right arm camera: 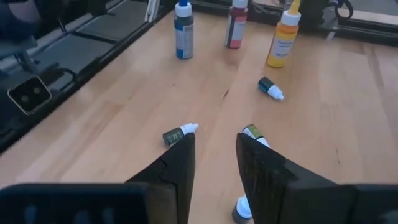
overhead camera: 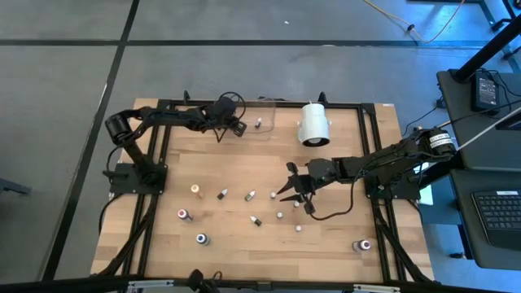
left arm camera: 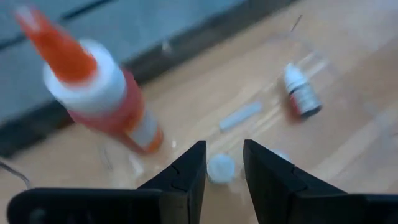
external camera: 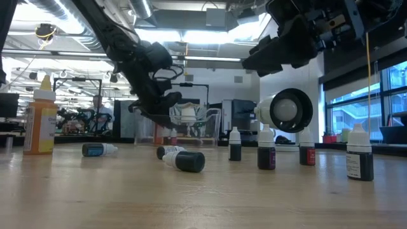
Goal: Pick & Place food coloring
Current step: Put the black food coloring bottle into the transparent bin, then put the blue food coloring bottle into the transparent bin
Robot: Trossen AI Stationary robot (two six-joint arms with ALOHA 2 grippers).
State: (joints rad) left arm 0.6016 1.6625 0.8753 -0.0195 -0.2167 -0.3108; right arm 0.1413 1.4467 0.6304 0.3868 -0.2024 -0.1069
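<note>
Food coloring bottles are scattered over the wooden table: an orange-topped one [overhead camera: 195, 190], a pink-topped one [overhead camera: 185, 215], a blue-topped one [overhead camera: 201, 239] and several small vials [overhead camera: 251, 195]. My left gripper [overhead camera: 236, 126] is open at the far edge, over the clear tray [overhead camera: 269, 110]. In its wrist view, the left gripper [left arm camera: 224, 152] has a tilted orange-topped bottle [left arm camera: 99, 99] in front of it. A white round cap [left arm camera: 221, 168] shows below the gap, and a white-capped vial [left arm camera: 301, 93] lies on its side. My right gripper [overhead camera: 286, 189] [right arm camera: 214, 146] is open above the table's middle, with vials [right arm camera: 180, 134] [right arm camera: 252, 132] lying below it.
A big white cylinder [overhead camera: 314, 124] [external camera: 286, 109] lies near the far edge, right of the tray. A lone bottle [overhead camera: 364, 244] stands near the near right corner. Black frame rails [overhead camera: 370, 146] border the table. Bare wood lies between the tray and the scattered bottles.
</note>
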